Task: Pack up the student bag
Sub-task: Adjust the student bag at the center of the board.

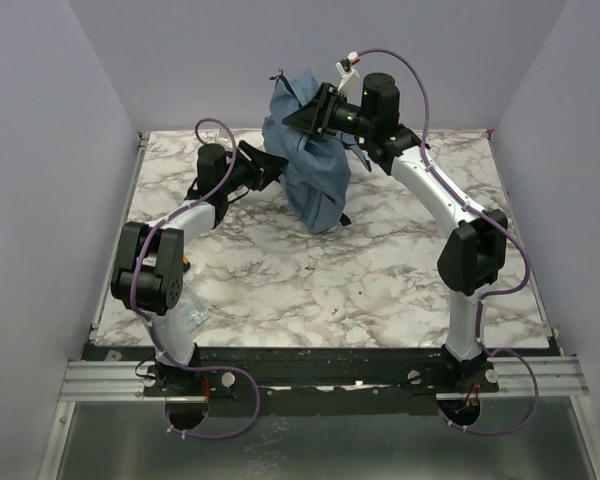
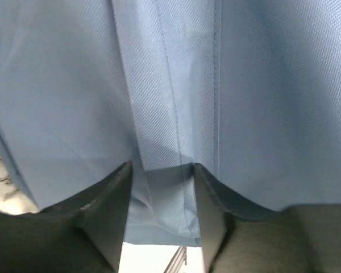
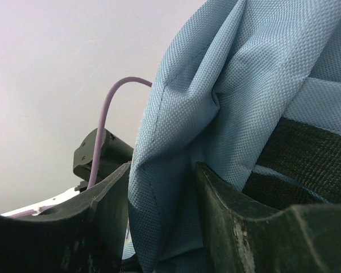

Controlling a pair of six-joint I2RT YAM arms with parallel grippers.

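Left wrist view: left gripper (image 2: 161,168) has its jaws about half closed on a stitched fold of the student bag (image 2: 256,85). Jaws are still closing and there's a gap beside the left finger, so I don't read it as a grip yet.

Right wrist view: right gripper (image 3: 162,166) is much the same, roughly half open with a thick bunch of blue fabric filling the gap. Black strap (image 3: 307,153) sits just beside one finger.

Top view: bag stands upright at the far middle of the marble table (image 1: 380,290). Upper end stands up above the right gripper, lower end rests on the tabletop, and the left gripper is on its left flank about mid-height. No books or other contents in sight. Can't see the zip or whether the mouth is open.

Step, my read: positioning and spreading the bag for loading; packing itself not begun. Next move calls for closing the left jaws on the fold, then drawing the cloth apart enough to expose the opening without the thin fold slipping from the left jaws.
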